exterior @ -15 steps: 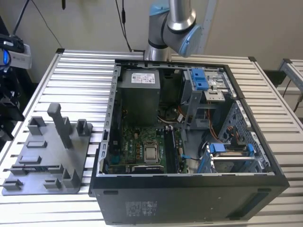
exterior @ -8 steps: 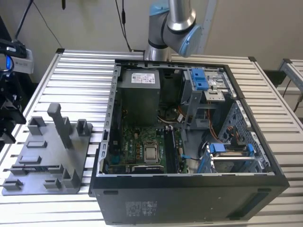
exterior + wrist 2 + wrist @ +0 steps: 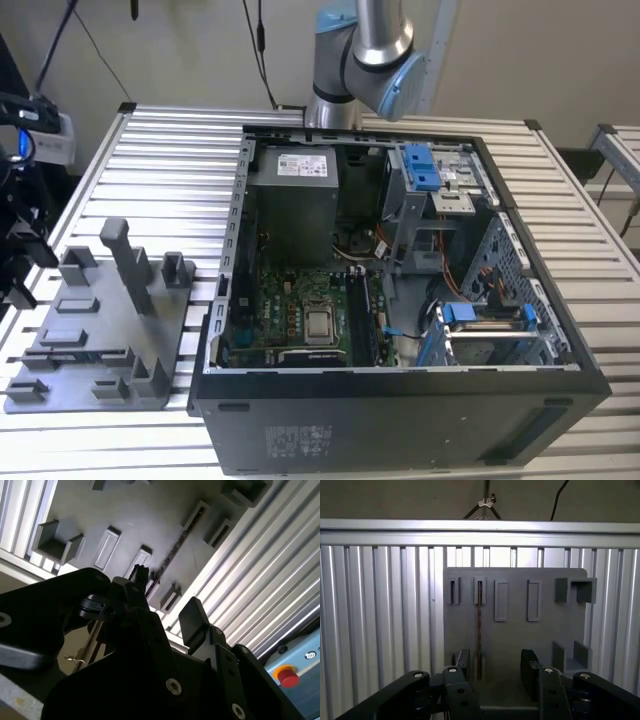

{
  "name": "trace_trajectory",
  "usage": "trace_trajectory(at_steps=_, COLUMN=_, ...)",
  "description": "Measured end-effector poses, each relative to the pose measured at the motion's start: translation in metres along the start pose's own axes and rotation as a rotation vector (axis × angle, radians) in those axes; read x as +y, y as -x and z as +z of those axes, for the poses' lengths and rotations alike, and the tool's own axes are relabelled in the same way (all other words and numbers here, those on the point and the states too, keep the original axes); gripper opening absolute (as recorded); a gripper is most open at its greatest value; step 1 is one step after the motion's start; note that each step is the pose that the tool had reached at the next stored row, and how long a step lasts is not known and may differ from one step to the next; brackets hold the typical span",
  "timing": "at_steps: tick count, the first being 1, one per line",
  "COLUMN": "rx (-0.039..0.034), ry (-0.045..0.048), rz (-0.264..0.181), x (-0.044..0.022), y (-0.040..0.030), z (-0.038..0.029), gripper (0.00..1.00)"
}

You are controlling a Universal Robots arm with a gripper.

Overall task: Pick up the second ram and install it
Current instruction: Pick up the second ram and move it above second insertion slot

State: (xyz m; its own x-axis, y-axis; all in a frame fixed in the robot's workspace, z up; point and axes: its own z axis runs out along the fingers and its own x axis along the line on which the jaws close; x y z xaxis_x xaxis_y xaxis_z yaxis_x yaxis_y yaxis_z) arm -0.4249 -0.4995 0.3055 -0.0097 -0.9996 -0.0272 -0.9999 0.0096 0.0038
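Above one grey plastic tray (image 3: 515,635), the black gripper (image 3: 496,666) has two jaws spread; one thin dark ram strip (image 3: 479,620) stands slotted edgewise.

Claw (image 3: 166,598) gapes over the grey tray (image 3: 150,510) holding the second ram (image 3: 176,547)

Nothing is legible: neither the label (image 3: 305,162) on the power supply (image 3: 295,210), the white print (image 3: 300,438) on the computer case (image 3: 420,420), nor the round mark (image 3: 310,655) beside the red button (image 3: 288,675).
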Motion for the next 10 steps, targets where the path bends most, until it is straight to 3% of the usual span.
trace_trajectory(at_steps=10, rx=0.0008, ry=0.0012, rz=0.0, x=-0.0001, y=-0.0003, z=0.008, gripper=0.54)
